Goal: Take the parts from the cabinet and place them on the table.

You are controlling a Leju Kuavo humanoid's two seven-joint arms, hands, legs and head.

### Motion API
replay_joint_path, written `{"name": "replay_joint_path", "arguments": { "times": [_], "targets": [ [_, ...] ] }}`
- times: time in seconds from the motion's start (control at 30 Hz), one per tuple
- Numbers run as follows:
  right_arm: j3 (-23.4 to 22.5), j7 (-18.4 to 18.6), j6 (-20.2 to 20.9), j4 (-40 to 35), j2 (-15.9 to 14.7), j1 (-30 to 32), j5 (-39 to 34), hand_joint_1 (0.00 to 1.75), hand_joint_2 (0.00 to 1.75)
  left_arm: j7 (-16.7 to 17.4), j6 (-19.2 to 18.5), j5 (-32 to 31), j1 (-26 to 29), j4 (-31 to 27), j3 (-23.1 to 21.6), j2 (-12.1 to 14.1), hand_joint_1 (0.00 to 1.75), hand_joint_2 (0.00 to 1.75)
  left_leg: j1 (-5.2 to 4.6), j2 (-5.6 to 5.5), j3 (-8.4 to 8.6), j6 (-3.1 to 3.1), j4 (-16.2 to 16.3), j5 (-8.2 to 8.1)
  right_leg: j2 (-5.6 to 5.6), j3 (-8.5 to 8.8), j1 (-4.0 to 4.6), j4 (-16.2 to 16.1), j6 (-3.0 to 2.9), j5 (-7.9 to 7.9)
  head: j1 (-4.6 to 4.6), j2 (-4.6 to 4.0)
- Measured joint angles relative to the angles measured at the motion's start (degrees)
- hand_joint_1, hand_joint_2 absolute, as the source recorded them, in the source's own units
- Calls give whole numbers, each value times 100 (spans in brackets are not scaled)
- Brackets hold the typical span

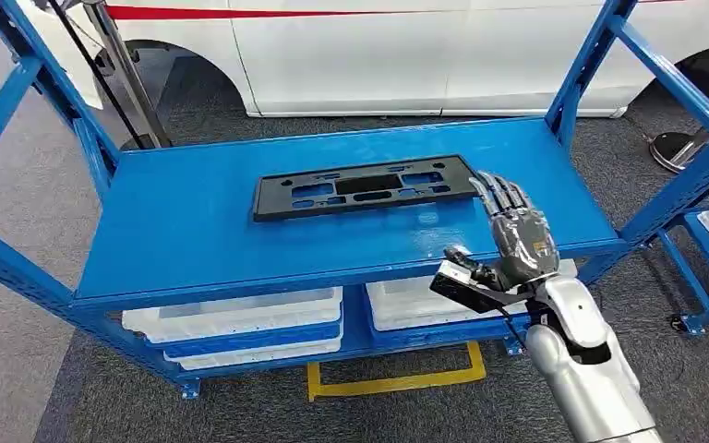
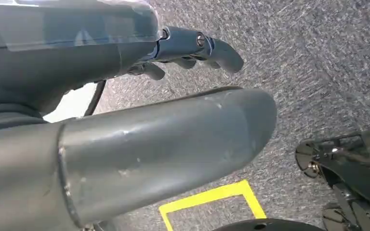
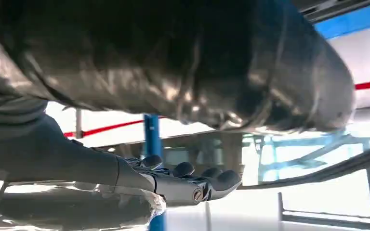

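The right hand (image 1: 520, 231) hovers open over the shelf (image 1: 194, 240), fingers straight and together, tips touching or just short of the part's (image 1: 365, 186) 3 o'clock end; I cannot tell which. The black part lies flat mid-shelf. The left hand (image 2: 188, 48) hangs open above the floor (image 2: 318, 72), holding nothing

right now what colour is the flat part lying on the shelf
Black, on the blue shelf; the flat part shows best in the head view.

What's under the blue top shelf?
White trays sit on the lower shelf beneath the blue top shelf, left and right. Their contents are hidden by the shelf above.
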Motion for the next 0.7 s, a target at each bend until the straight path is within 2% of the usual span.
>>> {"name": "replay_joint_path", "arguments": {
  "times": [0.13, 0.37, 0.4, 0.53, 0.57, 0.6, 0.63, 0.67, 0.7],
  "targets": [
    [225, 22, -4, 157, 57, -75, 13, 0, 0, 15, -17, -5, 1, 9, 0, 0, 0, 0, 0, -2, -2, 0, 0, 0, -4, -1, 1, 1, 0, 0, 0, 0],
    [339, 26, -31, 256, 59, -74, -28, 0, 0, 22, -26, -24, 2, 11, 0, 0, 0, 0, 0, -2, -3, 0, 1, 0, -4, -2, -2, -1, 0, 0, 0, 0],
    [349, 26, -33, 266, 63, -72, -35, 0, 0, 24, -26, -24, 1, 11, 0, 2, 0, 0, -24, -1, -16, 16, 47, -10, 0, -1, -43, -25, 18, 12, 0, 0],
    [376, 26, -37, 282, 74, -68, -37, 0, 0, 37, -28, -26, 1, 11, 0, 4, 0, 0, -34, -7, -35, 45, 41, 2, 2, -14, -55, -33, 53, 32, -2, 0],
    [376, 26, -37, 280, 74, -71, -37, 0, 0, 37, -31, -26, -3, 11, 2, 2, 0, 0, -22, 6, -13, 85, -38, 31, 13, 0, -41, -57, 78, 40, -2, 0],
    [376, 26, -42, 277, 72, -70, -39, 0, 0, 39, -37, -31, -6, 11, 2, -9, 0, 0, 50, 41, 42, 127, -127, 93, -43, -10, -44, 0, 88, -1, -2, 0],
    [376, 26, -42, 280, 72, -88, -42, 0, 0, 39, -39, -42, -7, 13, 0, -9, 0, 0, 53, 45, 61, 160, -174, 110, -104, -116, -21, 183, 98, -116, 4, 0],
    [376, 26, -42, 284, 78, -94, -46, 0, 0, 50, -46, -42, -10, 13, 0, -9, 0, 0, 53, 74, 58, 171, -179, 114, -118, -309, -26, 533, 109, -290, -2, 0],
    [380, 26, -44, 291, 85, -83, -53, 0, 0, 59, -50, -42, -8, 18, 0, -9, 0, 0, 53, 85, 55, 174, -178, 110, -125, -571, -53, 1018, 128, -484, 4, 0]
  ]
}}
